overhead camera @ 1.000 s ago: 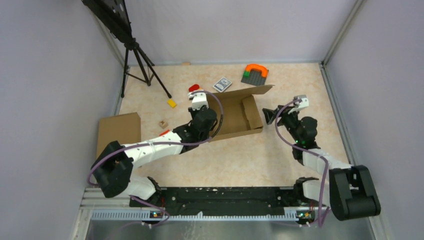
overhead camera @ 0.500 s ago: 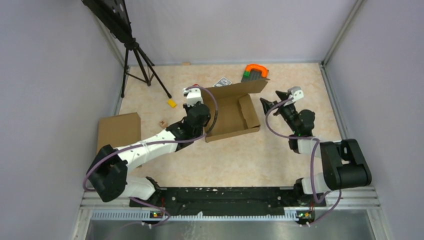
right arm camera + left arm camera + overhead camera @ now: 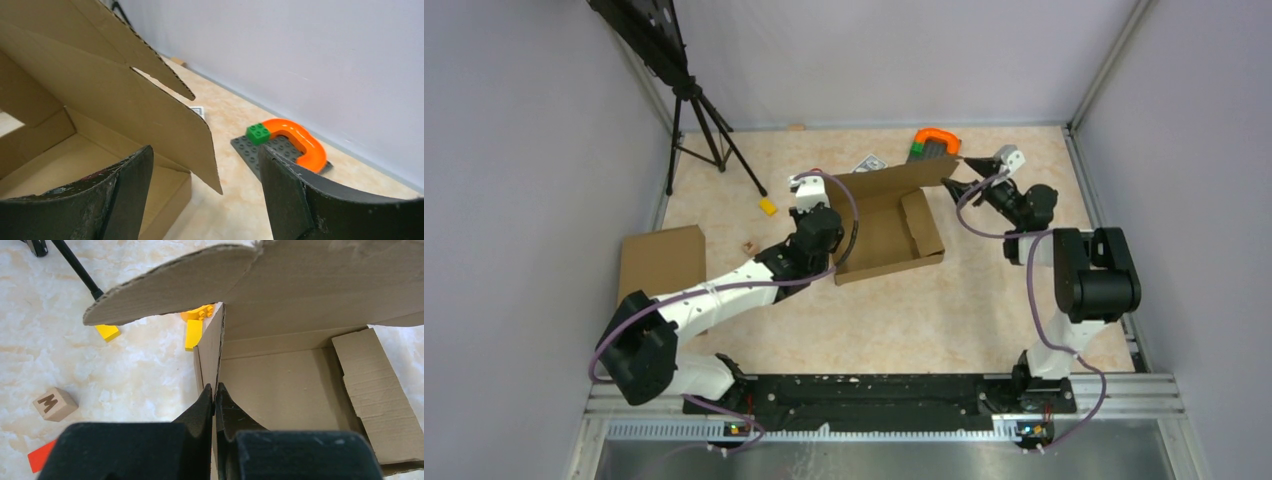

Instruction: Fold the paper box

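A brown cardboard box point(image 3: 884, 228) lies open in the middle of the table, its big lid flap point(image 3: 904, 177) standing up at the far side. My left gripper point(image 3: 816, 212) is shut on the box's left wall point(image 3: 212, 355), seen edge-on between the jaws in the left wrist view point(image 3: 215, 395). My right gripper point(image 3: 954, 183) is open at the right end of the lid flap. In the right wrist view point(image 3: 205, 172) the flap's pointed corner point(image 3: 200, 150) hangs between the spread fingers point(image 3: 127, 190) without touching them.
An orange arch on a grey baseplate point(image 3: 932, 143) with a green brick point(image 3: 258, 133) lies just behind the flap. A yellow brick point(image 3: 768, 206), a letter cube point(image 3: 54, 403), a red piece point(image 3: 40, 456), a flat cardboard sheet point(image 3: 660, 258) and a tripod point(image 3: 704, 120) stand left.
The left gripper has kept hold of the box. The right arm has swung far and inward, bringing its open gripper up to the lid flap's right end.
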